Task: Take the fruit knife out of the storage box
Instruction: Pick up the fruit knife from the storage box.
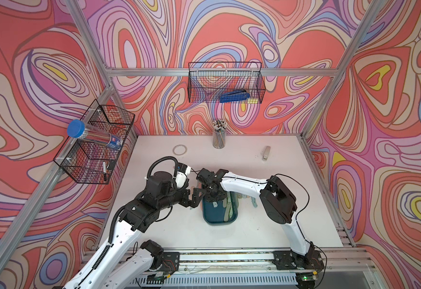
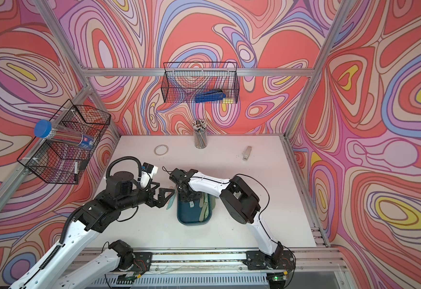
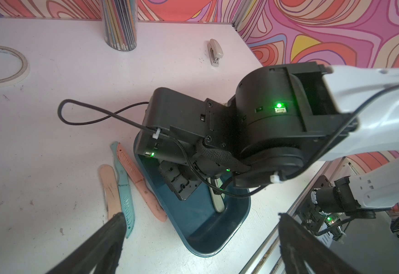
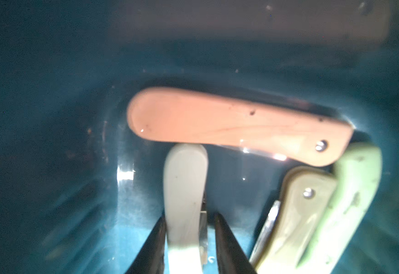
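Closely straddling fruit knife (image 4: pixel 185 189) inside storage box (image 1: pixel 214 214) with right hand (image 4: pixel 190 218), grip unclear; left hand (image 3: pixel 200 217) wide open, empty, outside rim.

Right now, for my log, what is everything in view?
storage box: one, dark teal, mid-table.
knives in it: four seen; pink knife, white knife, cream knife, green knife.
knives outside: peach knife, light blue knife, salmon knife on the left arm's side; other knives opposite, partly hidden.
pencil holder: one, clear, table's back.
tape ring: one, cream, table's back.
stapler: one, beige, table's back.
wire baskets: two, black, back and side walls.
blue tool: one, back basket.
tube: one, clear, blue cap, side basket.
left gripper: open, beside the box.
right gripper: inside the box, astride the white knife; grip unclear.
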`<move>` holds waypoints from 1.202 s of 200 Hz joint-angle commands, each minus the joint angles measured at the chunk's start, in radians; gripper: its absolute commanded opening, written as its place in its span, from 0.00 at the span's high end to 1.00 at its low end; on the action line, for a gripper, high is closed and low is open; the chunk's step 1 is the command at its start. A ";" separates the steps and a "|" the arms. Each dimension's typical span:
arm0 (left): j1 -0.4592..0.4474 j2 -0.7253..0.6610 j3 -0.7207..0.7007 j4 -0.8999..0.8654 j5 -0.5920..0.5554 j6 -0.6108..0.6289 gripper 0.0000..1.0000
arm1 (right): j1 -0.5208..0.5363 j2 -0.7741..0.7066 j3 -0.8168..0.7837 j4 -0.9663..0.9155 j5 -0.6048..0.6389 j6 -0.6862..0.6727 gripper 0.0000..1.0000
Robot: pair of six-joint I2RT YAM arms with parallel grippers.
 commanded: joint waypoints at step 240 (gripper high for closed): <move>-0.007 -0.001 0.000 -0.009 -0.046 0.006 0.00 | -0.014 -0.244 -0.063 -0.044 0.066 -0.013 0.83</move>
